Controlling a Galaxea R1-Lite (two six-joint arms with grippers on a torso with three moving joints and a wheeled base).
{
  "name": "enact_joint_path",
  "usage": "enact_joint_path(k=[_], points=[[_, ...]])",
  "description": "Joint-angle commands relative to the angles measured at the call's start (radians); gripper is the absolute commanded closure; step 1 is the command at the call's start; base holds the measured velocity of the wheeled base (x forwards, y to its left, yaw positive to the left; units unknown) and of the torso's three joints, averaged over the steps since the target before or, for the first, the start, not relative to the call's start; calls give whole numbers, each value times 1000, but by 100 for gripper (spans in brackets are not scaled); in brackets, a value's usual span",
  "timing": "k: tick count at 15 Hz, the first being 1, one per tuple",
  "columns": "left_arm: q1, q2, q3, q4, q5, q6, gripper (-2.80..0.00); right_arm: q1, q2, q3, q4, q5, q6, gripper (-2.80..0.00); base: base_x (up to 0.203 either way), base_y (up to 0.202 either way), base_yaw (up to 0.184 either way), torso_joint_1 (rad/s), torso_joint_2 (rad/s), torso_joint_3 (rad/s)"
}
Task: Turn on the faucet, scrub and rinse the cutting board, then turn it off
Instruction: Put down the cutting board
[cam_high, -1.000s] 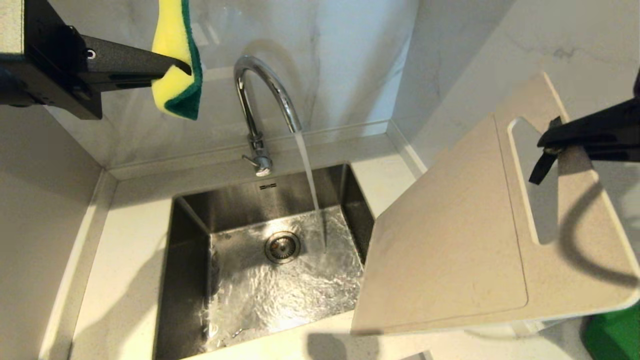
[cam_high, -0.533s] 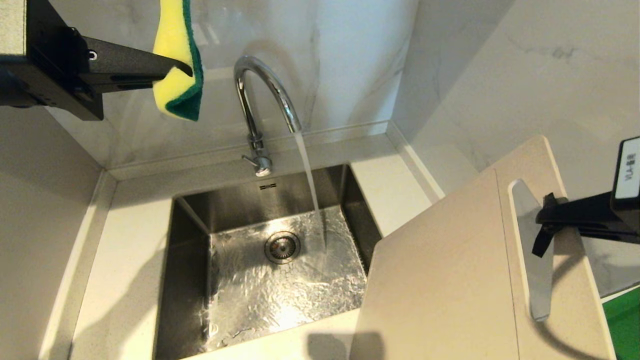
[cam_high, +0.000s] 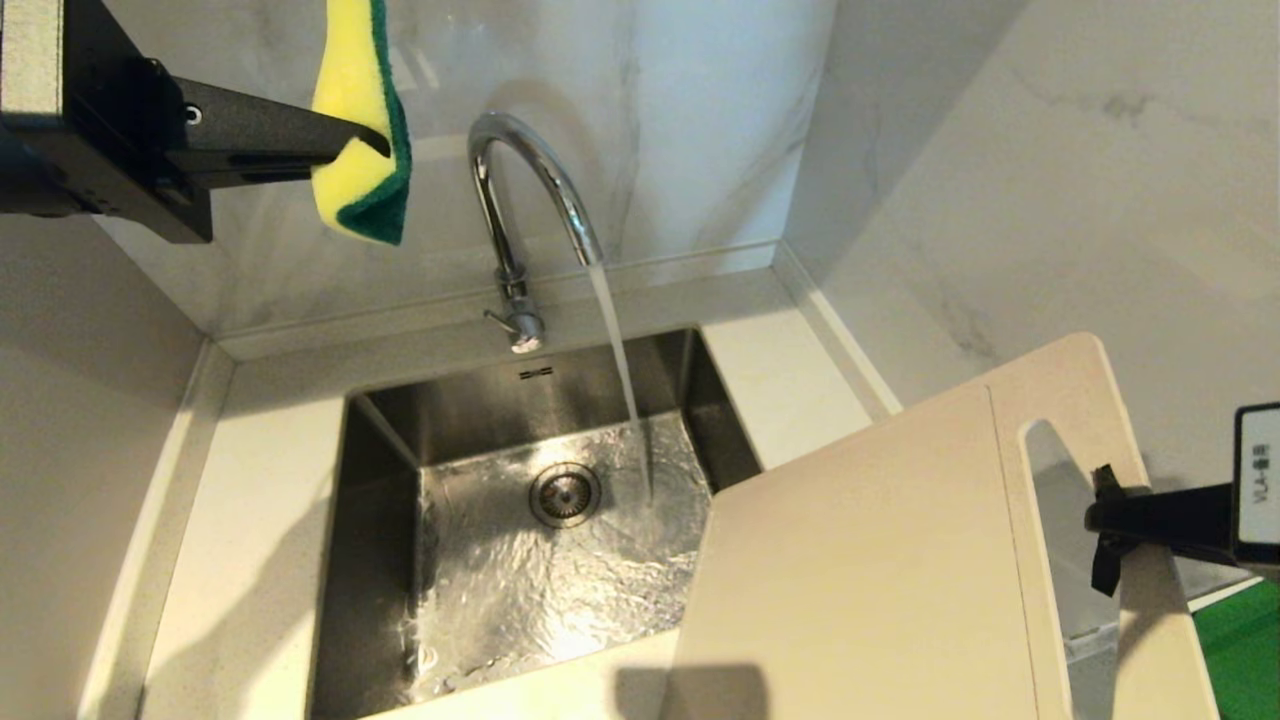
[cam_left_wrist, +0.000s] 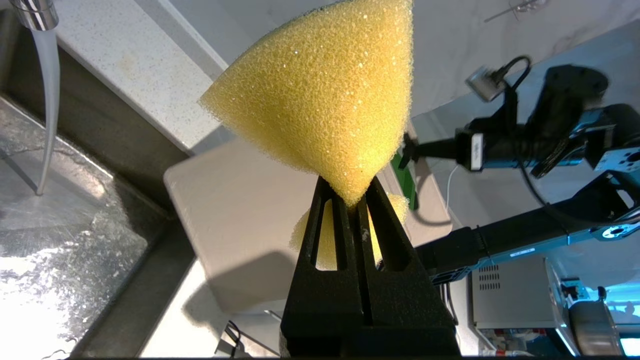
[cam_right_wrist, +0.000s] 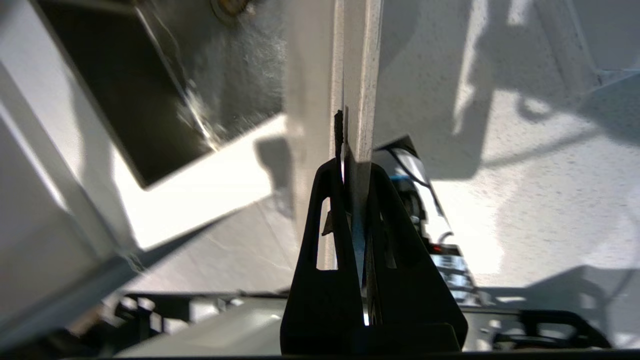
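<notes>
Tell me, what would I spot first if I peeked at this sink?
Water pours from the shiny faucet into the metal sink in the middle. High on the left, the left claw pinches a yellow and green sponge. On the right, the right claw holds the big cream cutting board by its handle end, one corner hanging over the sink.
</notes>
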Motion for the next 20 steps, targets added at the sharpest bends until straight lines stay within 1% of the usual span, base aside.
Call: enact_joint_path(k=[1,3,6,8,10,12,13,16,20], points=[[0,1,2,2,-4,-3,0,1,-22,67,5,4,-41,0,0,0,0,0,0,0],[0,0,7,2,-4,-3,0,1,-39,132,-11,10,-55,0,0,0,0,0,0,0],[0,-2,7,2,-4,-3,0,0,-67,261,-115,4,-68,0,0,0,0,0,0,0],[0,-3,7,5,-4,-2,0,0,-85,311,-158,1,-80,0,0,0,0,0,0,0],[0,-3,9,6,-4,-2,0,1,-89,365,-161,2,-115,0,0,0,0,0,0,0],[0,-5,18,8,-2,-2,0,1,-95,423,-169,4,-176,0,0,0,0,0,0,0],[0,-6,22,8,-2,-2,0,1,-91,450,-194,6,-185,0,0,0,0,0,0,0],[0,-32,44,9,3,-2,0,-1,-77,550,-347,2,-194,0,0,0,0,0,0,0],[0,-41,59,10,7,-1,0,-1,-5,623,-415,3,-188,0,0,0,0,0,0,0]])
